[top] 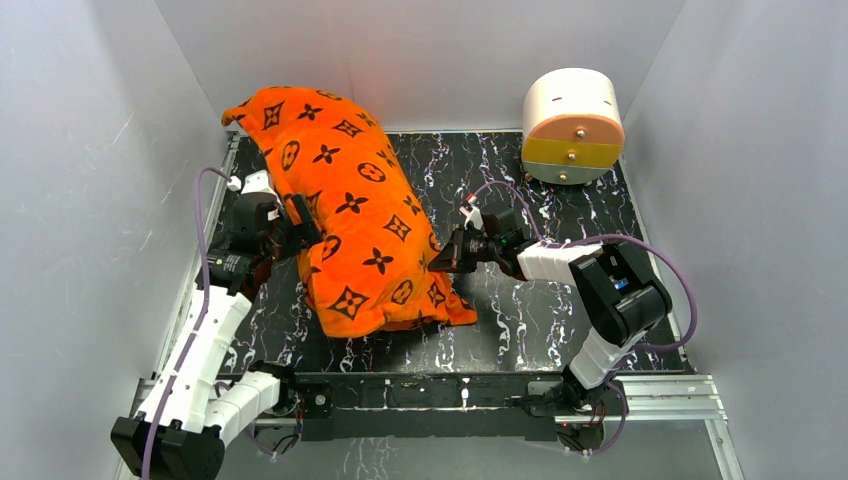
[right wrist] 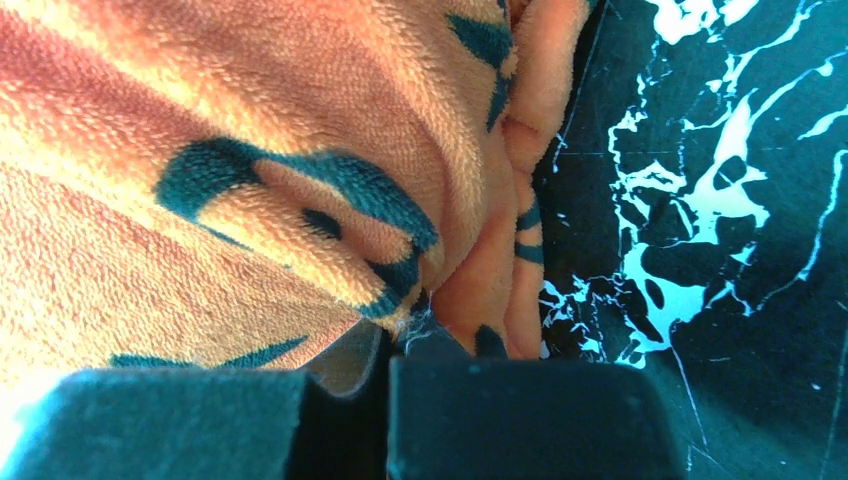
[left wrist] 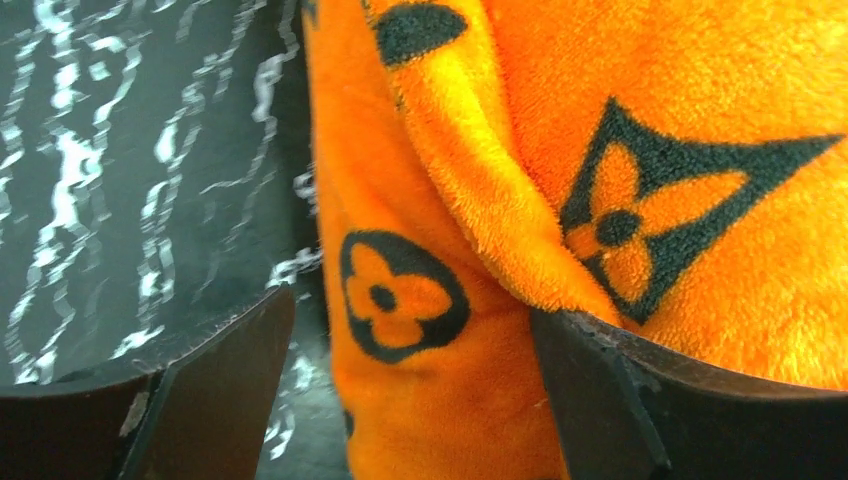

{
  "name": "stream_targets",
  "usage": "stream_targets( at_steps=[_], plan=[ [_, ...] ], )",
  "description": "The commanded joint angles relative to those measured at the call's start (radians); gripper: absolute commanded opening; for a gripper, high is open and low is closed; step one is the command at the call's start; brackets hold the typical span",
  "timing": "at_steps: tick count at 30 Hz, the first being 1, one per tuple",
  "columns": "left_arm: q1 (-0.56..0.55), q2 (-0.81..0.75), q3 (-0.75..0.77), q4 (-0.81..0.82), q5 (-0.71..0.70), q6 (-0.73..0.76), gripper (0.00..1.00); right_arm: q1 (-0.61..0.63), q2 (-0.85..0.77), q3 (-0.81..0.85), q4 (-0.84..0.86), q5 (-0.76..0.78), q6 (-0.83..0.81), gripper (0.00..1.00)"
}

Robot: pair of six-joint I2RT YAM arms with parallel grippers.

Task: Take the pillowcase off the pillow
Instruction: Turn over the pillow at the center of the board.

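The pillowcase (top: 345,210) lies diagonally from the far-left corner of the desk (top: 560,300) toward its near edge. The right claw (top: 447,260) pinches a side fold; the left claw (top: 295,228) gapes around fabric and should clench firmly before pulling.

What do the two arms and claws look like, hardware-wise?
Left arm and right arm: white link shells, black joint housings, a purple cable looping along each. Left claw and right claw are black, with flat dark fingers. Small blue mark on one right-arm joint.
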Motion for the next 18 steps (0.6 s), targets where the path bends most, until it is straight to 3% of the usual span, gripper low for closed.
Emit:
stream_targets(
  at_steps=[1,3,6,7,13,18],
  plan=[
    [-0.016,-0.015,-0.032,0.17,0.34,-0.067,0.78,0.008,0.002,-0.008,-0.151,0.046,-0.054,0.01],
    [-0.016,-0.029,-0.038,0.211,0.38,-0.069,0.58,0.008,-0.01,-0.007,-0.162,0.038,-0.062,0.03],
    [-0.016,-0.022,-0.039,0.244,0.468,-0.05,0.11,0.011,-0.041,0.005,-0.177,0.001,-0.075,0.11],
    [-0.016,-0.014,-0.038,0.245,0.491,-0.046,0.0,0.012,-0.057,0.014,-0.192,-0.002,-0.083,0.16],
    [-0.015,0.027,-0.035,0.218,0.539,-0.023,0.0,0.021,-0.173,0.212,-0.49,0.129,-0.236,0.51],
    [-0.016,-0.006,-0.027,0.204,0.511,-0.012,0.0,0.021,-0.254,0.408,-0.673,0.254,-0.324,0.71]
  ],
)
